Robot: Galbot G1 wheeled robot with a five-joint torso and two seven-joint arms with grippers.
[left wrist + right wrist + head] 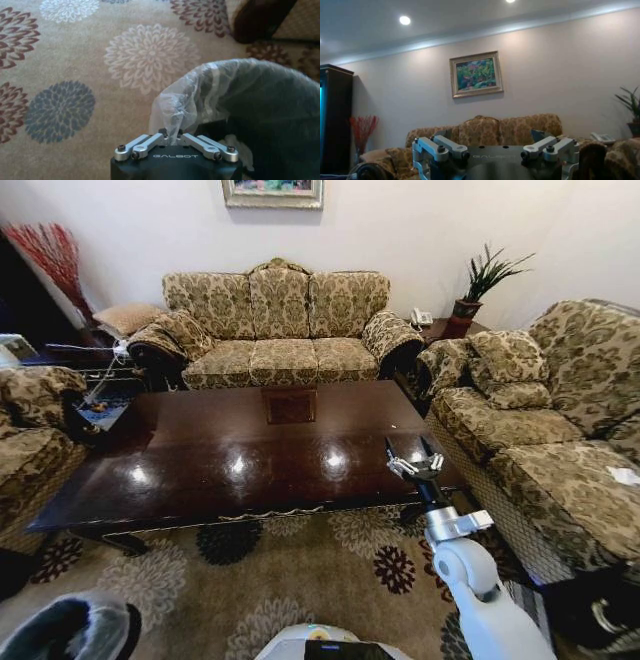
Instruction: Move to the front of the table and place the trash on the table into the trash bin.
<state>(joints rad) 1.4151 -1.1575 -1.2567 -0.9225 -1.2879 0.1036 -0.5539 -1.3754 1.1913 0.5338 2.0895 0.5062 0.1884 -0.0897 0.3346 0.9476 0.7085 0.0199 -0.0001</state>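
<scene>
The table (200,470) is a long glossy dark brown one with a square inlay, right in front of me. The trash is out of view. The trash bin (70,630) is black with a whitish plastic bag over its rim and sits low at my left, on the carpet. In the left wrist view my left gripper (172,139) is shut on the edge of the bag (195,93). My right gripper (410,455) is held up, open and empty, over the table's near right corner.
A three-seat patterned sofa (280,330) stands behind the table, another sofa (560,440) to the right and an armchair (30,430) to the left. A potted plant (485,280) is at the back right. Flowered carpet (300,580) lies before the table.
</scene>
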